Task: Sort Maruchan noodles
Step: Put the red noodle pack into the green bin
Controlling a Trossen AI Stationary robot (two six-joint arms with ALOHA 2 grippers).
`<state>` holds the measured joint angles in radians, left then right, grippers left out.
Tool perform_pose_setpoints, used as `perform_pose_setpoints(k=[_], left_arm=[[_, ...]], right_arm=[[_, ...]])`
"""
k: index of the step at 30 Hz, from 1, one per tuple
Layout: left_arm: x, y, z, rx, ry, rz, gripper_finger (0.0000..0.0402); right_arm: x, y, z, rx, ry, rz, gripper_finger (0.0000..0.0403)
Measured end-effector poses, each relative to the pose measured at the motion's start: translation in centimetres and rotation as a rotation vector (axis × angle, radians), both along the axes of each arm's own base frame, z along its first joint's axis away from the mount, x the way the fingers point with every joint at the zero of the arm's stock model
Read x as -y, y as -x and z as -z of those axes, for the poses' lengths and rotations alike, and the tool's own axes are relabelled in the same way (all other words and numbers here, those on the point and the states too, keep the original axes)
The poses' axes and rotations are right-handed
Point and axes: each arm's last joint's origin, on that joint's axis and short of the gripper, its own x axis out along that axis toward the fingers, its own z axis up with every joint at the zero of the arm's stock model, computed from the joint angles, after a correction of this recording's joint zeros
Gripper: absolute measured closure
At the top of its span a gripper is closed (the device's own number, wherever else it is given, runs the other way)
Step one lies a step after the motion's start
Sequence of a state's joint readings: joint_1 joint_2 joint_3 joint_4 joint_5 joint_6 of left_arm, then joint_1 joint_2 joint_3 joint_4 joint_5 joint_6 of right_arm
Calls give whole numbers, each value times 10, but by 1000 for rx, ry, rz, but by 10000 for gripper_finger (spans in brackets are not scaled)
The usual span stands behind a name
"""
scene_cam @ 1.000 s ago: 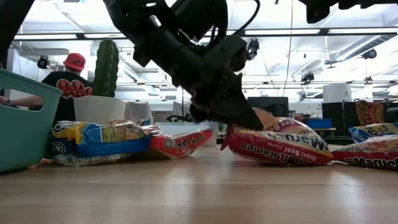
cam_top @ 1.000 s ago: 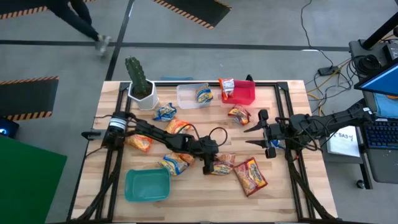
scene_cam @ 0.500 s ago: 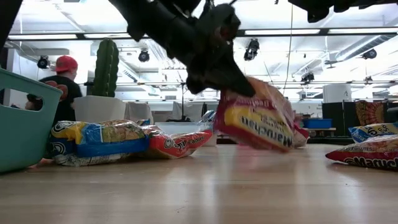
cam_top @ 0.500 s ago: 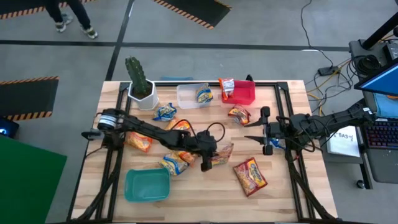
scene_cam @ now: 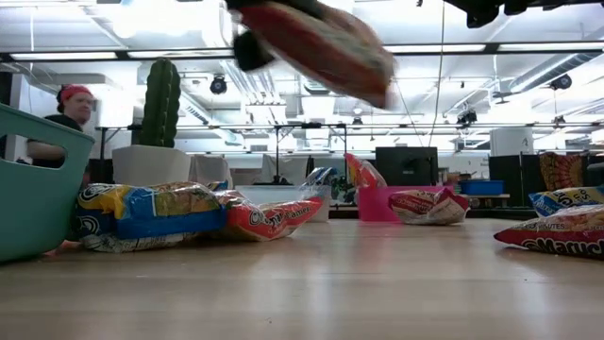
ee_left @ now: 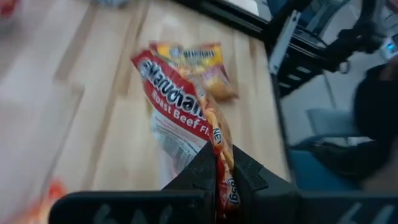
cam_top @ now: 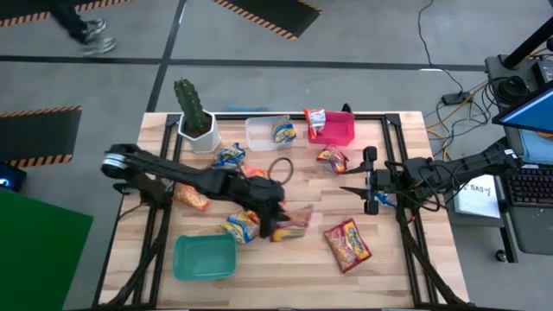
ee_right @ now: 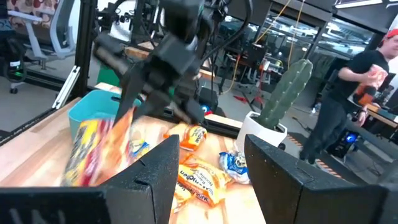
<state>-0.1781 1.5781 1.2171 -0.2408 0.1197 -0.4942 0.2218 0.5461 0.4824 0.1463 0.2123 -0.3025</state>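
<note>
My left gripper [cam_top: 276,227] is shut on a red Maruchan noodle packet [cam_top: 295,219] printed "Roast Beef", raised high over the table's middle [scene_cam: 326,42]. Other noodle packets lie flat on the wood: a red-yellow one [cam_top: 347,244] near the front, orange ones [cam_top: 241,228] [cam_top: 193,198], a blue one [cam_top: 229,155], and one [cam_top: 332,159] at the right. One packet lies in the clear bin [cam_top: 262,138] and one in the red bin [cam_top: 339,131]. My right gripper [cam_top: 347,192] hovers open at the table's right, with nothing between its fingers [ee_right: 155,174]. My left gripper pinches the red packet by one edge [ee_left: 217,155] between its two fingers. The fingers slant downward and the packet reaches out past their tips. It is lifted clear of the table, tilted and creased lengthwise.
A teal bin [cam_top: 205,257] stands at the near left of the table. A potted cactus [cam_top: 193,113] stands at the far left corner. Bare wood lies along the table's near edge. People move about in the room beyond the table.
My left gripper has risen from the table, drifting slightly toward the left edge, with the red packet in its hold. The packet lay flat on the wood beside the red-yellow one; now it is lifted clear and hangs tilted high above the table.
</note>
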Motion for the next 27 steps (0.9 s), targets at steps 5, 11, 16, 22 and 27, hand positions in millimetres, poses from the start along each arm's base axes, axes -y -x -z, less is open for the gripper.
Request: perform_pose_setpoints(k=[5,11,16,22,27], left_arm=[[-2,44,-29,-198,116,-60,401],[4,85,-47,-502,269,-92,402],[20,108,-41,-756,381,-88,402],[34,128,-23,-1039,420,-178,402],[36,131,-9,-1092,427,-237,401]], right_arm=[[0,0,0,1,-1,0,232],[0,0,0,0,-2,3,232],[1,0,0,-3,-12,6,232],[1,0,1,-10,-13,6,232],[1,0,1,-10,-20,6,232]])
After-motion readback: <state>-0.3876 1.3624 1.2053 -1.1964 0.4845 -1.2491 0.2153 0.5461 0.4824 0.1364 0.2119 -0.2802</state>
